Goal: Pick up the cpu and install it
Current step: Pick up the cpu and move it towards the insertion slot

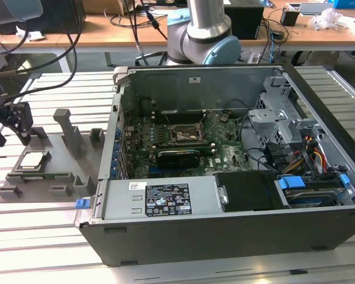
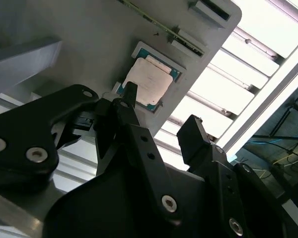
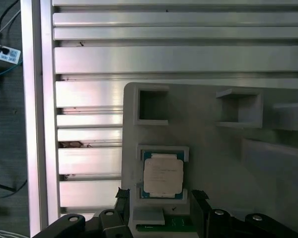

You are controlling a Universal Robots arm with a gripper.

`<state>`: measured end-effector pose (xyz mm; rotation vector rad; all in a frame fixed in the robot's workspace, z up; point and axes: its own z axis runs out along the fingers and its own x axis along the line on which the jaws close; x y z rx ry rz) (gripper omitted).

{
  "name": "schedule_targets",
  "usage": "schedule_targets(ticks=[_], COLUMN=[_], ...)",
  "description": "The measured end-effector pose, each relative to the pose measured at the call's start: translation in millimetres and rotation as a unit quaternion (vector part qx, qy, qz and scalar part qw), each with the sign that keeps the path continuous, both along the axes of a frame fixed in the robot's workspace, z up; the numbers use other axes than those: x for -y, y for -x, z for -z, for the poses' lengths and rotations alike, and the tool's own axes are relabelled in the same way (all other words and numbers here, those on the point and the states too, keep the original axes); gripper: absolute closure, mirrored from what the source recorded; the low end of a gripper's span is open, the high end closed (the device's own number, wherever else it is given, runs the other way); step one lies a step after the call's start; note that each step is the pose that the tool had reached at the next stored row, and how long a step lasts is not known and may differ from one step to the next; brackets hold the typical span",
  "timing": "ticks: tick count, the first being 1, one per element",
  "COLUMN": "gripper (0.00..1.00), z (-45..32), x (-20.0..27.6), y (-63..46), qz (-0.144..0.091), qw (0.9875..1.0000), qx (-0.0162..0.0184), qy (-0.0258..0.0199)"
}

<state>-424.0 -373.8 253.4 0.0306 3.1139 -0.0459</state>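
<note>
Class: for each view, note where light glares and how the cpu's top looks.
Exterior view: even light; the small square silver-topped cpu shows pale on the grey plastic holder tray. Second wrist view: the ribbed aluminium table slats wash out white, the cpu looks pinkish. First wrist view: slats evenly bright, cpu without hotspot.

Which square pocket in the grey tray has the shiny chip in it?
The pocket closest to the hand holds the cpu; the two square pockets farther from it are empty.

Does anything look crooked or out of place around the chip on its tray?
Nothing stands out. The chip lies flat and square in its recess on the grey tray, and the open hand hovers over it, holding nothing.
</note>
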Motion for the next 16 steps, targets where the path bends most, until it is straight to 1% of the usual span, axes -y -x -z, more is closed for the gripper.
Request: schedule_targets(ticks=[4, 8, 9, 11, 13, 14, 16], gripper=[0.40, 0.40, 0.40, 0.40, 0.40, 0.40, 0.40], z=[5.3, 12.8, 16.3, 19.6, 23.4, 26.2, 29.1], x=[0.0, -0.1, -0.7, -1.2, -1.8, -2.1, -2.4], y=[0.0, -0.3, -0.7, -1.4, -2.2, -3.1, -4.6], qz=[0.000, 0.000, 0.000, -0.001, -0.003, -0.006, -0.009], qw=[1.0000, 1.0000, 1.0000, 1.0000, 1.0000, 0.9999, 0.9999], qx=[0.0000, 0.0000, -0.0001, -0.0001, 0.0000, 0.0000, 0.0000], qy=[0.0001, 0.0013, 0.0026, 0.0047, 0.0082, 0.0107, 0.0133])
